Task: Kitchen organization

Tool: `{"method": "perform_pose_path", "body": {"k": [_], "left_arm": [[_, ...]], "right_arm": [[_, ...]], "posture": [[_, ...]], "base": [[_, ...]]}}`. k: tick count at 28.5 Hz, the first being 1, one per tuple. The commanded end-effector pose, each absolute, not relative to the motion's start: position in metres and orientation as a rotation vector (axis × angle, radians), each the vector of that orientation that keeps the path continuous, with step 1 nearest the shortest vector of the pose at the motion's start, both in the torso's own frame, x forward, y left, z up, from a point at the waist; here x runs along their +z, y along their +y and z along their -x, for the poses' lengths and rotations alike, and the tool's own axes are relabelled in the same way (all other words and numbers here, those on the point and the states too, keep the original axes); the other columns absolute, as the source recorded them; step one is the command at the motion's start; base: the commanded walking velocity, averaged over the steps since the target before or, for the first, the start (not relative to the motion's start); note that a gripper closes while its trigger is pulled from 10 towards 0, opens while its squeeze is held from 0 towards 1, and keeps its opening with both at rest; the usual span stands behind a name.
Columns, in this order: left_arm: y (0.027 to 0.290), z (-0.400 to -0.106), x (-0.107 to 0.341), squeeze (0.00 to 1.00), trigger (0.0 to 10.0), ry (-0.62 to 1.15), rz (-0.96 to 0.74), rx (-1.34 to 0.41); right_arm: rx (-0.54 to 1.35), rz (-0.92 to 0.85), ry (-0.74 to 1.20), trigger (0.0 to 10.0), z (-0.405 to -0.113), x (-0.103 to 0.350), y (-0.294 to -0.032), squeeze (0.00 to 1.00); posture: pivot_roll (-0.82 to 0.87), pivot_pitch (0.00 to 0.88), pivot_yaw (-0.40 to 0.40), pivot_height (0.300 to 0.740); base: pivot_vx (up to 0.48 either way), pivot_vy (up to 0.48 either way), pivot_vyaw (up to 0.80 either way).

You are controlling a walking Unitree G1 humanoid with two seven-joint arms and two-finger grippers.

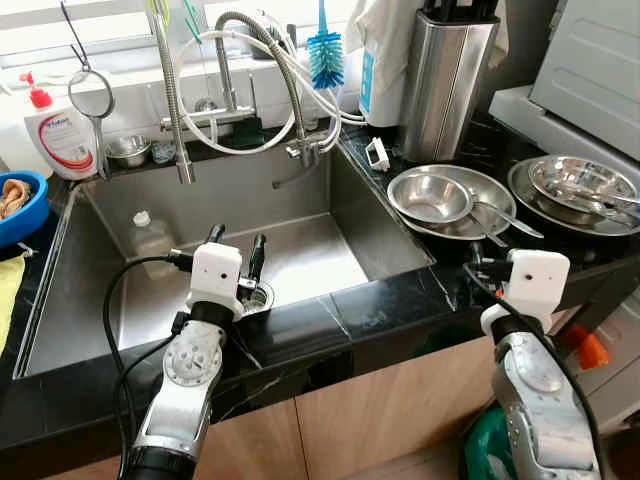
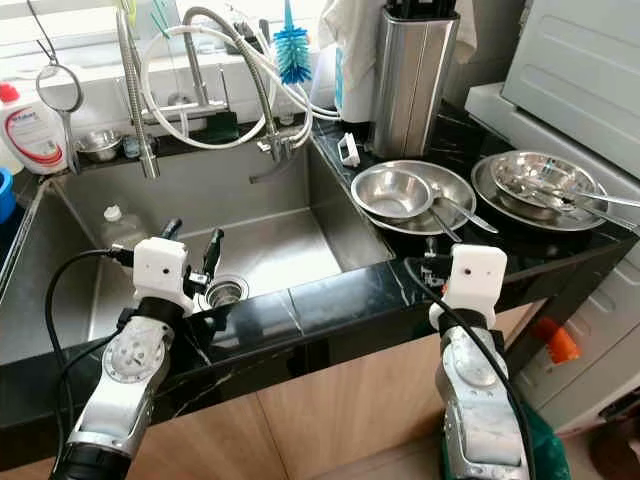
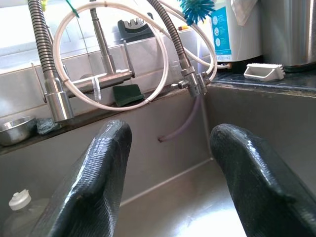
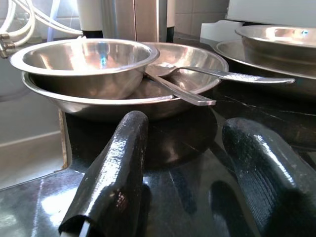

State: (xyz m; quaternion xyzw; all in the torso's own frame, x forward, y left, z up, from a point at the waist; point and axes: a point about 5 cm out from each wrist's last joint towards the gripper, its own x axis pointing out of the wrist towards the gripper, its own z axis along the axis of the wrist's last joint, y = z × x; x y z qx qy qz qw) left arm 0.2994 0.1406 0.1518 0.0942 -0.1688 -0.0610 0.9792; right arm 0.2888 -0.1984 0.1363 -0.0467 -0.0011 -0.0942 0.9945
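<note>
My left gripper (image 1: 236,245) hangs open over the front of the steel sink (image 1: 360,215), just above the drain (image 1: 258,295), with nothing between its fingers (image 3: 98,177). My right gripper (image 4: 187,173) is open too. It sits low over the black counter (image 1: 400,295), pointing at a steel bowl (image 4: 84,59) that rests in a wide steel plate (image 4: 98,106) with two spoons (image 1: 505,218). It touches none of them. A second steel plate with a bowl and cutlery (image 1: 580,185) lies further right.
A clear plastic bottle (image 1: 150,235) stands in the sink's far left corner. Faucets and white hoses (image 1: 235,90) crowd the back ledge, with a blue brush (image 1: 325,50), a soap bottle (image 1: 60,135) and a small bowl (image 1: 128,150). A steel knife holder (image 1: 445,80) stands behind the plates, and a blue bowl (image 1: 20,205) sits far left.
</note>
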Motion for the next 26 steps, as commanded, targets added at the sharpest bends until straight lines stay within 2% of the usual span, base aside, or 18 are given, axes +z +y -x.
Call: {"method": "perform_pose_path", "body": {"k": [1,17,18,19,26], "left_arm": [[0.142,-0.3,0.155,0.0,10.0,-0.351,-0.194,-0.117],[0.143,-0.299,0.155,0.0,10.0,-0.349,-0.195,-0.112],[0.143,-0.299,0.155,0.0,10.0,-0.349,-0.195,-0.112],[0.143,-0.3,0.155,0.0,10.0,-0.348,-0.195,-0.111],[0.143,-0.3,0.155,0.0,10.0,-0.348,-0.195,-0.111]], "right_arm": [[-0.191,0.102,-0.022,10.0,-0.294,0.142,-0.2,0.0],[-0.192,0.111,-0.061,10.0,-0.303,0.15,-0.204,0.0],[-0.195,0.11,-0.062,2.6,-0.304,0.15,-0.204,0.0],[-0.195,0.11,-0.065,0.0,-0.304,0.151,-0.204,0.0],[-0.186,0.107,-0.068,0.0,-0.307,0.152,-0.202,0.0]], "posture": [[-0.1,0.0,0.058,0.74],[-0.1,0.0,0.057,0.74],[-0.1,0.0,0.057,0.74],[-0.1,0.0,0.057,0.74],[-0.1,0.0,0.057,0.74]], "base": [[0.0,0.0,0.0],[0.0,0.0,0.0],[0.0,0.0,0.0],[0.0,0.0,0.0],[0.0,0.0,0.0]]}}
